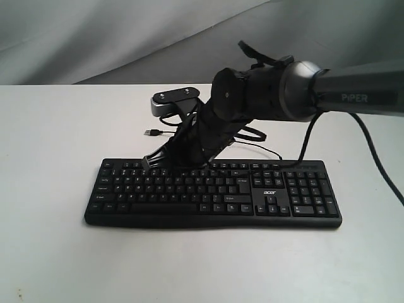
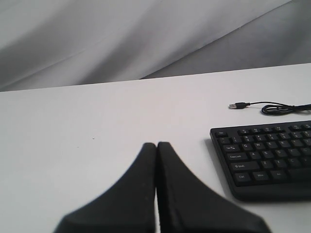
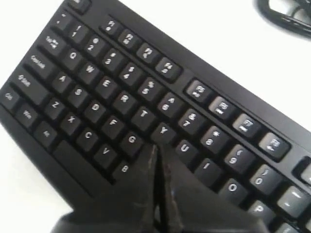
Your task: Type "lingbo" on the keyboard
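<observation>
The black keyboard (image 1: 214, 192) with a white "acer" logo lies across the middle of the white table. My right gripper (image 1: 150, 163) reaches in from the right, low over the keyboard's left half, and is shut on nothing. In the right wrist view its shut tips (image 3: 156, 148) sit over the keyboard (image 3: 97, 97) between the G, Y, U and B keys, hiding the key beneath. Touching or hovering, I cannot tell. My left gripper (image 2: 156, 144) is shut and empty above bare table beside the keyboard's (image 2: 265, 155) Esc-side end. It is out of the exterior view.
The thin black USB cable with its plug (image 1: 151, 132) lies loose on the table behind the keyboard, also seen as a plug (image 2: 238, 105) in the left wrist view. A grey cloth backdrop (image 1: 95, 38) hangs behind the white table (image 1: 50, 252).
</observation>
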You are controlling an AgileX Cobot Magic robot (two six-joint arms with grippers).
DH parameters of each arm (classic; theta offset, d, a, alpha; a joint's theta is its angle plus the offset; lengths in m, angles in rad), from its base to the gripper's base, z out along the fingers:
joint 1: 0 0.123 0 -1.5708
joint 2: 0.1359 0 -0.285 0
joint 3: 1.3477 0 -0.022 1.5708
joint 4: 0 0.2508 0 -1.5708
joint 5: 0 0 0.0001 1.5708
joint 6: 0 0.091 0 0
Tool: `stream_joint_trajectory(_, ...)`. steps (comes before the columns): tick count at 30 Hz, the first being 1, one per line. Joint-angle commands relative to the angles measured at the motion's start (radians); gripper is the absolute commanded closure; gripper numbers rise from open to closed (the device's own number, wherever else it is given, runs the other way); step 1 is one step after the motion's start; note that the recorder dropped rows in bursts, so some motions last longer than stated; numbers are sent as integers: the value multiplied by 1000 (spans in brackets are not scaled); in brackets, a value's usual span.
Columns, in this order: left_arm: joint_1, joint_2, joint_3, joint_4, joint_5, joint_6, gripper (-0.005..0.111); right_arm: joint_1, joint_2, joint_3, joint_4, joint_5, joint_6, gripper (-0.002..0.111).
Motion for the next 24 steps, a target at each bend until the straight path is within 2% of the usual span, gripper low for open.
stream_joint_trajectory(1,2,-3,4,-8,-5,-4,106,-43,-10,20,-15,10,22,108)
stream_joint_trajectory(8,2,-3,4,-8,-5,-4,106,-66,-14,104,0,-61,20,108)
stream_joint_trajectory(24,2,-3,4,-8,-5,-4,106,-66,-8,104,1,-106,1,108)
